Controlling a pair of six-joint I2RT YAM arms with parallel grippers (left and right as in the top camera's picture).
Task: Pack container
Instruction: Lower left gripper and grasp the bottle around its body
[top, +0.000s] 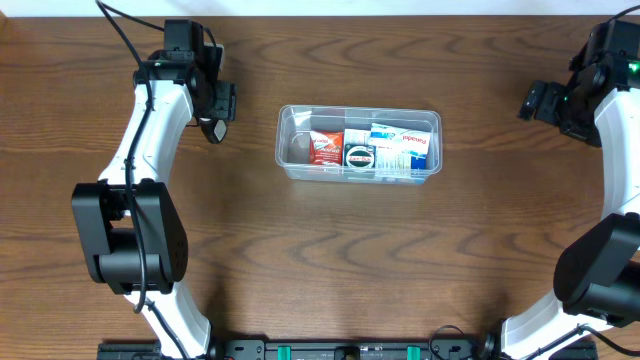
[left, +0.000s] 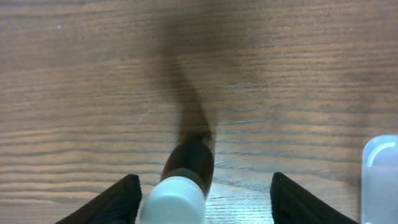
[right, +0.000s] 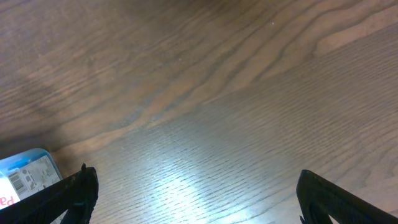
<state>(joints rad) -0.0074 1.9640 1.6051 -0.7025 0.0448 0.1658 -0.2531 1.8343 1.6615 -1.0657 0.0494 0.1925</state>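
Note:
The container (top: 290, 168), a clear tub at table centre, holds a red packet (top: 325, 147), a round black tin (top: 359, 155) and a blue-and-white box (top: 405, 148). My left gripper (top: 216, 112) hangs to its left, pointing down. In the left wrist view a small dark bottle with a white cap (left: 179, 198) stands between the spread fingers of that gripper (left: 205, 182), close to the left finger, with a wide gap on the right. The tub's corner (left: 380, 177) shows at the right edge. My right gripper (top: 536, 101) is open over bare wood (right: 196, 199), right of the tub.
The tub's corner with the blue box (right: 25, 175) shows at the lower left of the right wrist view. Both arm bases stand at the table's front edge. Brown wood surrounds the tub on all sides.

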